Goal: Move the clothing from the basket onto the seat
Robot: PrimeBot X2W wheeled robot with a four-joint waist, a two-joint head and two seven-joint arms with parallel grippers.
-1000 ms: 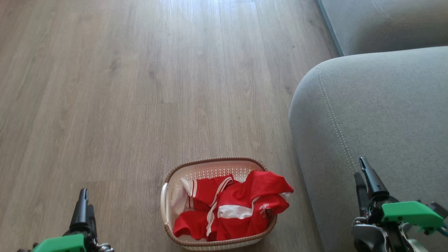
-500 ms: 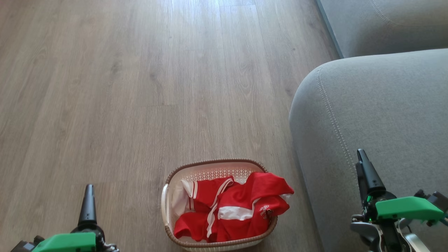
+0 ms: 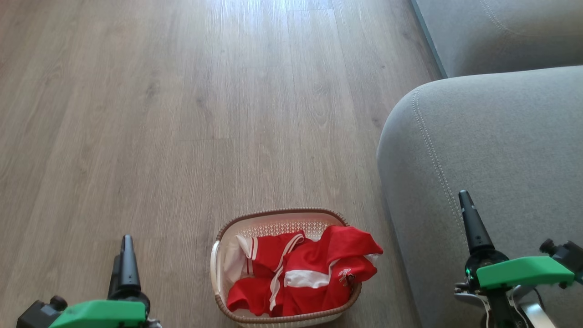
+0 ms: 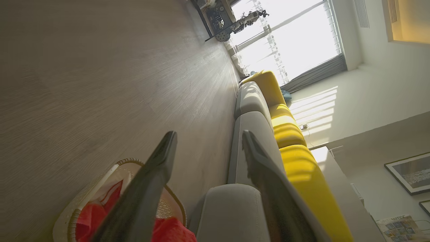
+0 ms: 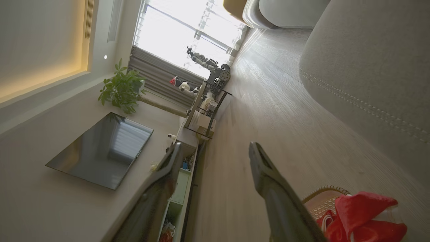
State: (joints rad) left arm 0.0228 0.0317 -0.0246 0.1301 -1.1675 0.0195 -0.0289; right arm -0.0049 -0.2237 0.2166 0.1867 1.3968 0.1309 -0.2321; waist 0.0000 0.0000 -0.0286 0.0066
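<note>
Wood-look plank floor (image 3: pixel 182 114) carries the white perforated plastic basket with brown woven rim (image 3: pixel 282 210), just beside the grey stitched sofa seat cushion (image 3: pixel 501 146). Red-and-white soft sports clothing (image 3: pixel 314 264) lies heaped inside, one fold over the rim. Left claw (image 4: pixel 209 133) and right claw (image 5: pixel 215 145): spread wide, empty. I expect that fold could snag and drag the light basket. Head view shows the emblem (image 3: pixel 345 273); left wrist view adds yellow back cushions (image 4: pixel 289 134).

Basket (image 3: pixel 282 211): one. Clothing (image 3: pixel 314 264): one red heap. Grey cushions: three, seat (image 3: pixel 492 150), two farther cushions (image 3: pixel 501 32). Grippers: left gripper (image 4: pixel 208 134), right gripper (image 5: pixel 215 145).
</note>
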